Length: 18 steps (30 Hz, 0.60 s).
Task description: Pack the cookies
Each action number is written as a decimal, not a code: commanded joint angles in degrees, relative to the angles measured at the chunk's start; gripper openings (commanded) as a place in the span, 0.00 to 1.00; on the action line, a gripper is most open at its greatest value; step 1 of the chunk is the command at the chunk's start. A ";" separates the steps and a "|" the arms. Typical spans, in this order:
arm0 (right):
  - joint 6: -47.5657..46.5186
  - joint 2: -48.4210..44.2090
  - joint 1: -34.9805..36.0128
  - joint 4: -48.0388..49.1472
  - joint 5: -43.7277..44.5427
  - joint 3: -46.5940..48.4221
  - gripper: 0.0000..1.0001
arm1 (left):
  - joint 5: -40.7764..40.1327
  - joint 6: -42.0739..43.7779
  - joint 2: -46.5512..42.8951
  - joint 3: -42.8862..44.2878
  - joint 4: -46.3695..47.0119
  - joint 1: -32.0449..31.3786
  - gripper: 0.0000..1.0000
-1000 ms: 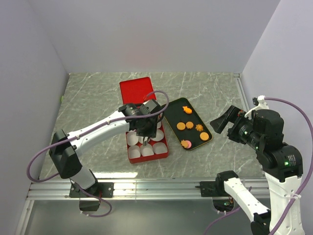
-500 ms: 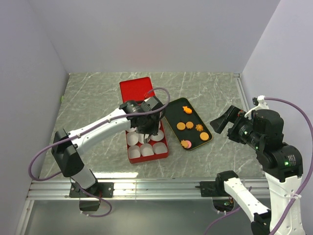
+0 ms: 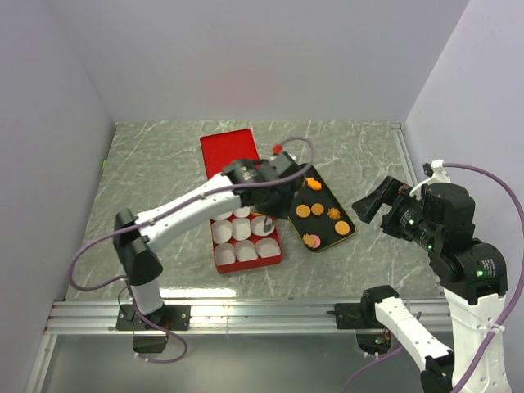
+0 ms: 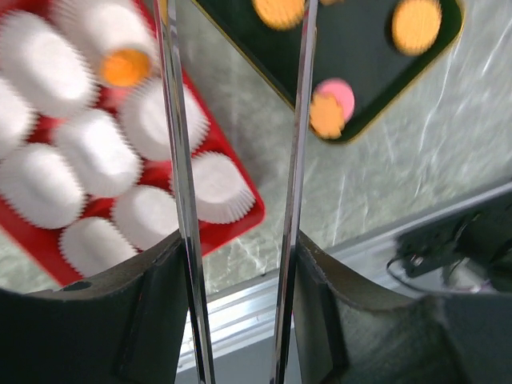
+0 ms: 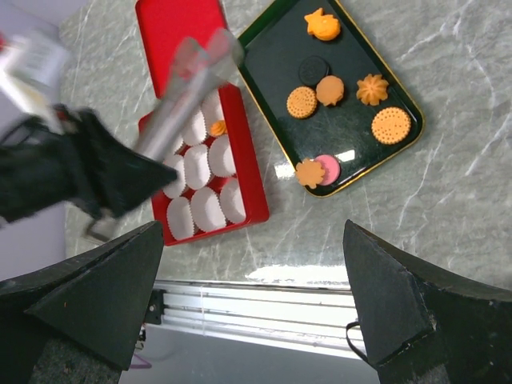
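Observation:
Several cookies lie on the black tray (image 3: 321, 196): orange ones (image 3: 303, 210), an irregular orange one (image 3: 312, 183) and a pink one (image 3: 311, 241). They also show in the right wrist view (image 5: 302, 102). One orange cookie (image 4: 124, 66) sits in a white paper cup in the red box (image 3: 246, 264). My left gripper (image 3: 274, 195) holds metal tongs (image 4: 180, 160). The blades stand apart with nothing between them, over the box's right edge beside the tray. My right gripper (image 3: 378, 205) hangs open and empty, high to the right of the tray.
The red box holds several white paper cups (image 4: 216, 188). Its red lid (image 3: 228, 151) lies flat behind it. A dark cookie (image 5: 314, 70) is also on the tray. The aluminium rail (image 3: 262, 311) runs along the near edge. Walls close in the left, back and right.
My left arm has lifted the tongs out of the box and swung right toward the tray. The right arm has not moved.

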 commanded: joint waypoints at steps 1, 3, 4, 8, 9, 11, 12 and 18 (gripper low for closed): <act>-0.76 -0.44 0.47 2.65 1.61 -0.18 1.00 | 2.63 2.39 3.22 2.29 -0.21 -2.57 0.53; -0.76 -0.62 0.38 2.57 1.70 -0.26 1.00 | 4.46 3.09 3.83 1.59 1.54 -3.19 0.53; -0.85 -0.62 0.38 2.48 1.87 -0.09 1.00 | 4.91 3.36 3.84 1.24 1.99 -3.36 0.54; -0.85 -0.71 0.47 2.57 1.88 -0.18 1.00 | 5.79 4.15 4.54 -0.69 2.34 -3.81 0.56; -0.85 -0.88 0.38 2.57 1.88 -0.26 1.00 | 5.97 4.50 4.54 -1.13 2.34 -3.89 0.56; -0.76 -0.88 0.47 2.65 1.79 -0.18 1.00 | 6.06 4.68 4.80 -2.10 2.52 -4.07 0.56; -0.76 -0.88 0.38 2.74 1.79 -0.26 1.00 | 6.06 4.85 5.24 -2.27 2.60 -4.07 0.56; -0.76 -0.97 0.38 2.74 1.79 -0.09 1.00 | 5.18 5.03 7.26 -2.89 2.08 -4.60 0.57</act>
